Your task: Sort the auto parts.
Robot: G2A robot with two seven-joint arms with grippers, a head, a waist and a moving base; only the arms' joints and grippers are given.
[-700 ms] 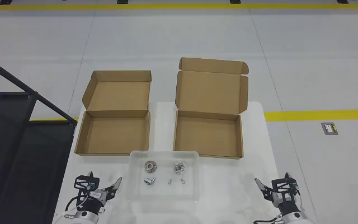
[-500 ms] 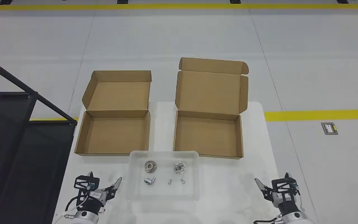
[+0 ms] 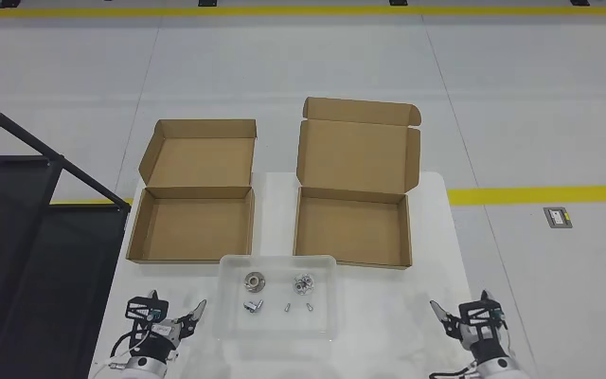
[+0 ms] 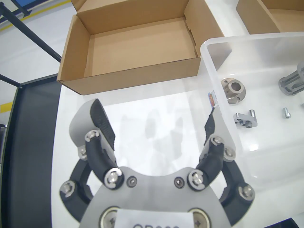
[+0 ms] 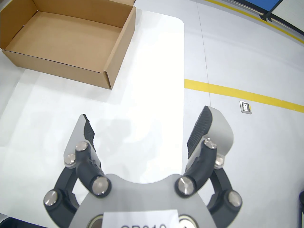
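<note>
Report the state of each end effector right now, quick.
Left end effector: open, holding nothing.
Right end effector: open, holding nothing.

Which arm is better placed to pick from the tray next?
Left, likely. The left gripper is open right beside the tray, the round hub close by; the right gripper is open over bare table, farther off.

Left claw (image 4: 154,108) and right claw (image 5: 144,113) both gape, empty.
</note>
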